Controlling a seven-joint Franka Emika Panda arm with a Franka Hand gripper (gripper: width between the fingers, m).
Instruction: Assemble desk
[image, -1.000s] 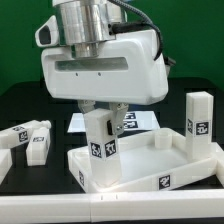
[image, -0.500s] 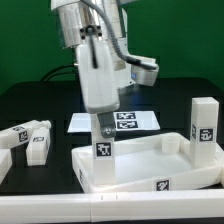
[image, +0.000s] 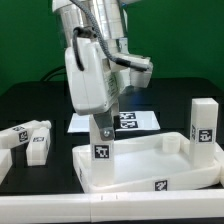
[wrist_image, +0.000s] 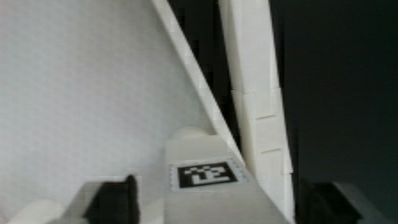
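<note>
Note pincer (image: 104, 121) with jaws spread astride the upright leg (image: 102, 143), gripping nothing. Locate leg directly beneath, standing in a corner of the desk top (image: 150, 168). Treat as probably light, rigid, slick plastic; grasp flat opposite faces near upper end, above tag (image: 101, 151).

text: we read no words, numbers or brands.
top (image: 130, 178): one square code tag on the front rim, no letters.
leg in top (image: 101, 150): two code tags.
upright leg (image: 203, 128): one code tag.
lying legs (image: 38, 145): code tags, blurred.
marker board (image: 141, 121): we see printed code patterns only.
</note>
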